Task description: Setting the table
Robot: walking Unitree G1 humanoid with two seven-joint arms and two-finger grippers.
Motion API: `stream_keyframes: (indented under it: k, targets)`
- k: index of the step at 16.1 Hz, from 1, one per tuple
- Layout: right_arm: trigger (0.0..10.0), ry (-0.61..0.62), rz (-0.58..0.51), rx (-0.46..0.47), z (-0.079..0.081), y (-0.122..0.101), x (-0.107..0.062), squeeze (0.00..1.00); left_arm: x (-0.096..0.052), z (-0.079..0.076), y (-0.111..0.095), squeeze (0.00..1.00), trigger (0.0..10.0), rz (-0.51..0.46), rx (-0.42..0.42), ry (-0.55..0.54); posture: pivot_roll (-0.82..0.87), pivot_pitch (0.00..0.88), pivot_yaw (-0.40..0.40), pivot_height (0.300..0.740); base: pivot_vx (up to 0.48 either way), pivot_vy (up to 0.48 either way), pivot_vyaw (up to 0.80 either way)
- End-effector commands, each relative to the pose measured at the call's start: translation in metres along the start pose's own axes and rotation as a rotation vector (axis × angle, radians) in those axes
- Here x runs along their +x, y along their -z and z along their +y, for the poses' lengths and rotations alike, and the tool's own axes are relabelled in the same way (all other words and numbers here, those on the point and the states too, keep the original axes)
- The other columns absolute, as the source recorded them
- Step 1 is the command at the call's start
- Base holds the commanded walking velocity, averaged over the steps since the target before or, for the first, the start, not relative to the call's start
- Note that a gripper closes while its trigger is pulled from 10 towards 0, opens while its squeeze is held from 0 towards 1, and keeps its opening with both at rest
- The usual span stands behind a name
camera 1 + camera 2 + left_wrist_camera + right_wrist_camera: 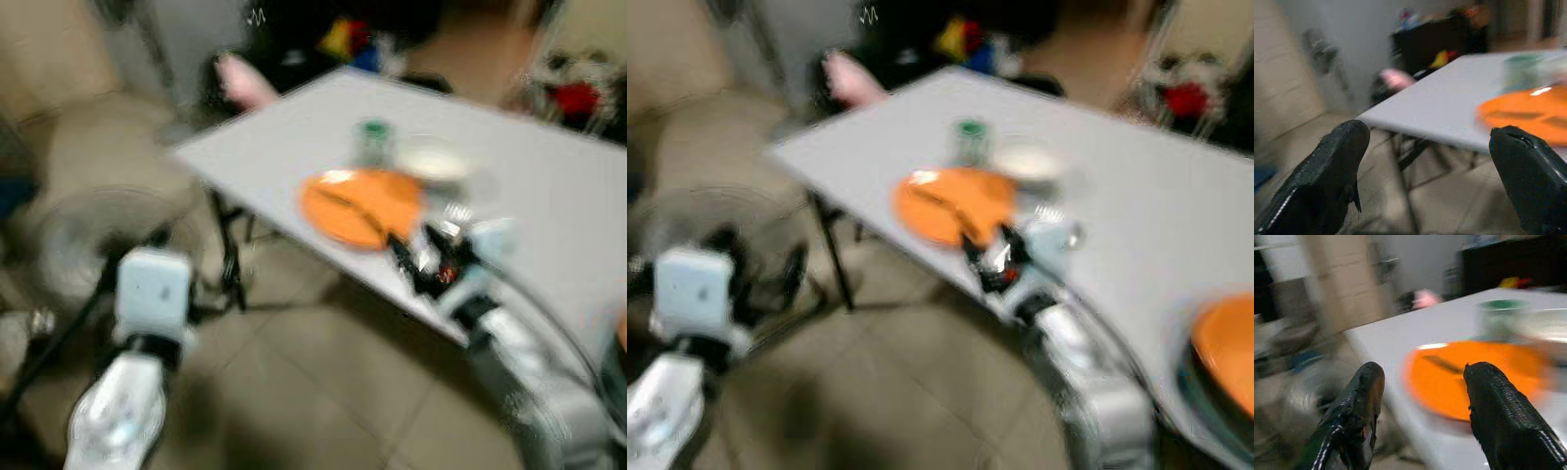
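An orange plate (pixel 361 206) lies near the front edge of a white table (pixel 294 147), with a dark utensil (pixel 1442 364) on it. Behind the plate stand a green-topped cup (pixel 372 140) and a pale bowl (pixel 433 162). My right gripper (pixel 1422 382) is open at the table's edge, just short of the plate, with nothing between its fingers. My left gripper (pixel 1425 161) is open and empty, held above table height over the floor to the left of the table. A second orange plate (pixel 1227 354) sits at the table's right edge. All views are blurred.
A standing fan (pixel 83 245) is on the floor at the left. A pink object (pixel 245 83) and dark furniture with colourful items (pixel 343 39) lie beyond the table's far corner. The table's black legs (pixel 230 250) stand over a tiled floor (pixel 294 392).
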State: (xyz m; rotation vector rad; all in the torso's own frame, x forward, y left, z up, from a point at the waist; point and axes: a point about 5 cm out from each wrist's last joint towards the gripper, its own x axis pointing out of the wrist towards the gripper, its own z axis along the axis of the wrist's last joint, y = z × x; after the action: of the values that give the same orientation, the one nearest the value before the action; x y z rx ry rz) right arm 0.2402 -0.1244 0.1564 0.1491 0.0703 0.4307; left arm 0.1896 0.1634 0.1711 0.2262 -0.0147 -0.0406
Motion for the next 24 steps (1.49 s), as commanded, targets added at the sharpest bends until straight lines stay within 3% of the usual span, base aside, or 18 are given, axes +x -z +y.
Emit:
stream_keyframes:
  k: [1,7,13,21,24]
  targets:
    - [10.0,0.011,-0.009,-0.021,-0.004,-0.003,-0.002,0.00,0.000,-0.001,-0.003,0.00,10.0,-0.008,0.001,0.003,-0.02,0.000,0.050,0.740,0.000,0.262,0.80]
    - [10.0,0.006,0.001,-0.010,-0.005,0.001,-0.001,0.00,-0.002,0.001,-0.003,0.00,10.0,-0.002,0.010,-0.005,-0.01,0.000,0.042,0.740,0.000,0.269,0.80]
    - [10.0,0.030,-0.001,0.023,-0.006,0.004,0.001,0.00,0.001,0.013,-0.004,0.00,10.0,-0.005,0.049,-0.022,0.00,0.000,0.042,0.740,0.000,0.272,0.80]
    - [10.0,0.058,-0.011,0.060,-0.008,0.006,0.002,0.00,0.002,0.023,-0.006,0.00,10.0,-0.017,0.014,-0.066,0.00,0.000,0.046,0.740,0.000,0.273,0.76]
    - [10.0,0.162,0.018,0.005,-0.022,0.016,0.007,0.00,0.005,0.024,-0.006,0.00,10.0,-0.024,-0.016,-0.099,-0.01,0.000,0.051,0.740,0.000,0.000,0.00]
